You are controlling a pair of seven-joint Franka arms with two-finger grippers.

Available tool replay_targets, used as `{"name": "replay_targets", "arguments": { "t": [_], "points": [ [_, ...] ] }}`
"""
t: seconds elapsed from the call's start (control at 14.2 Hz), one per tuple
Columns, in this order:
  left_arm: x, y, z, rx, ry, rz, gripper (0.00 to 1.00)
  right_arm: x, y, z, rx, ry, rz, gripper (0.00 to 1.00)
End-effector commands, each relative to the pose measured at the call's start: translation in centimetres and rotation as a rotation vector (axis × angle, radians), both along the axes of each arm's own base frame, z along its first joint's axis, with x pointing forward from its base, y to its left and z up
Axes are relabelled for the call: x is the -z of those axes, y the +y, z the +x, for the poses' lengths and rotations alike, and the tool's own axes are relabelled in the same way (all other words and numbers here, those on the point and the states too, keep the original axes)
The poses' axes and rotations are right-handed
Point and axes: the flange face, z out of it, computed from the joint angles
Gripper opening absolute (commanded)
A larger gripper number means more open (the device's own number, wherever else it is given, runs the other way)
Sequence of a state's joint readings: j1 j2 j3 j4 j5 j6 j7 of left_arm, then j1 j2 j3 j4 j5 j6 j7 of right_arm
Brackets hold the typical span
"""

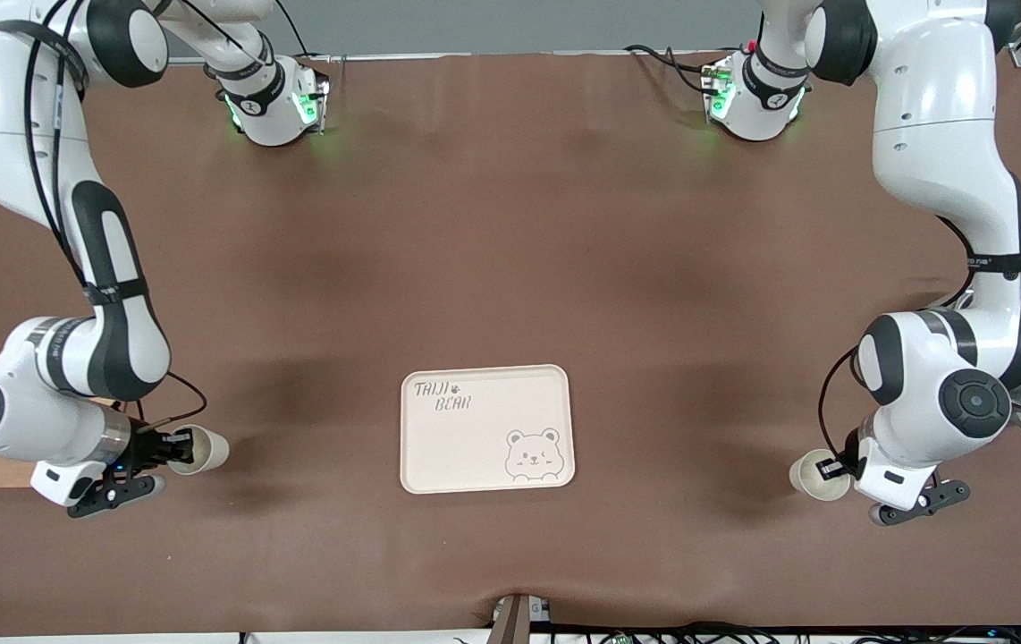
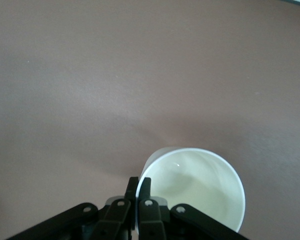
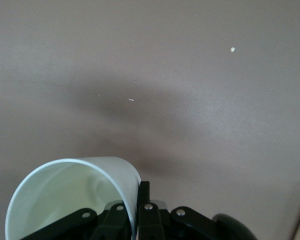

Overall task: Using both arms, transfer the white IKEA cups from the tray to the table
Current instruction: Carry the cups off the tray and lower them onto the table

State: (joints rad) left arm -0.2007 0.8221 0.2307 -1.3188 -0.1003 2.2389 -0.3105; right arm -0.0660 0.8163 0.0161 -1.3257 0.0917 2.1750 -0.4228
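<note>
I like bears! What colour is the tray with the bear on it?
The tray is plain cream-white with a grey bear outline; the front view shows it best.

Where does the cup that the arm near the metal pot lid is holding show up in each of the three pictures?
Front view: the left arm's cup, pinched at its rim by the left gripper, over bare table toward the left arm's end.
Left wrist view: the same cup, rim gripped by the fingers.
Right wrist view: not in it; that is the other cup.
Shared landmark: the brown table.
</note>
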Motion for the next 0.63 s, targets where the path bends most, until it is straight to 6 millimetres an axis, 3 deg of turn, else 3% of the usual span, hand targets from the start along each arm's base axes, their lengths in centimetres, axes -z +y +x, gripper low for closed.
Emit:
{"name": "replay_targets", "arguments": {
  "t": [0.0, 0.21, 0.42, 0.56],
  "points": [
    [1.2, -0.2, 0.1, 0.016, -0.009, -0.009, 0.0, 1.2, 0.2, 0.3, -0.014, -0.02, 0.016, 0.0],
    [1.9, -0.1, 0.0, 0.012, 0.0, -0.022, 0.0, 3.1, 0.4, 0.5, -0.012, -0.04, 0.013, 0.0],
    [2.2, 0.6, 0.0, 0.059, 0.006, -0.047, 0.02, 3.4, 0.5, 0.6, -0.013, -0.043, 0.012, 0.0],
    [2.5, 1.2, 0.0, 0.085, 0.01, -0.045, 0.27, 3.4, 0.5, 0.6, -0.013, -0.044, 0.012, 0.0]
  ]
}}
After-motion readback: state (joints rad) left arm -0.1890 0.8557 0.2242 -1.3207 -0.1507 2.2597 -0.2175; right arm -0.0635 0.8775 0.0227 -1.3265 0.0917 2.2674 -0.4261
